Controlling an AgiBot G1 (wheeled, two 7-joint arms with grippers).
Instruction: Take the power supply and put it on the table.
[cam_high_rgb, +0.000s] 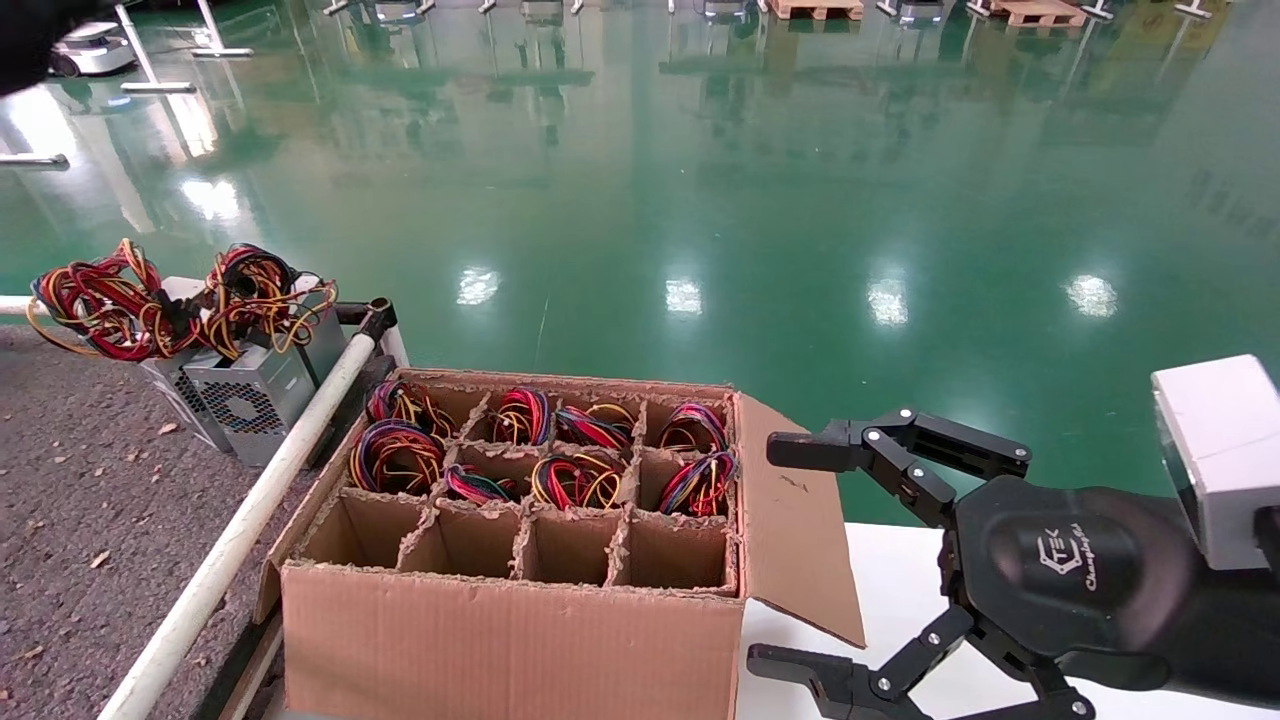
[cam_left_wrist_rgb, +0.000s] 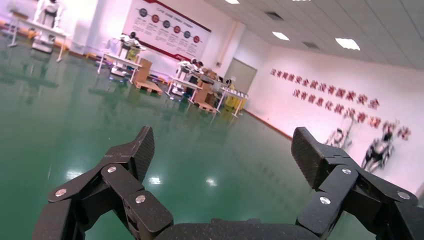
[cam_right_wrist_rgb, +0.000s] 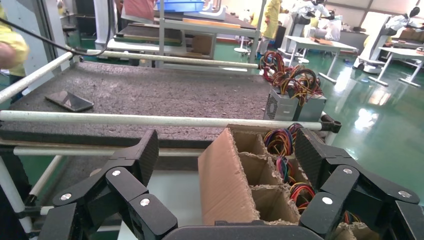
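Note:
An open cardboard box (cam_high_rgb: 500, 640) with divider cells holds several power supplies, of which only the wire coils show. One power supply (cam_high_rgb: 575, 480), in the middle row, carries a mostly red coil with yellow and black. My right gripper (cam_high_rgb: 780, 555) hangs open to the right of the box, beside its side flap, holding nothing. In its wrist view the right gripper (cam_right_wrist_rgb: 227, 150) faces the box (cam_right_wrist_rgb: 225, 185) and the dark grey table (cam_right_wrist_rgb: 150, 90) beyond. My left gripper (cam_left_wrist_rgb: 223, 145) is open and empty, raised toward the green floor, out of the head view.
Two silver power supplies (cam_high_rgb: 245, 390) with red, yellow and black wire bundles (cam_high_rgb: 110, 300) stand on the speckled table (cam_high_rgb: 80, 500) behind its white pipe rail (cam_high_rgb: 250, 520). The box's front row of cells is empty. A phone (cam_right_wrist_rgb: 70, 101) lies on the table. The white tabletop (cam_high_rgb: 900, 580) is under my right gripper.

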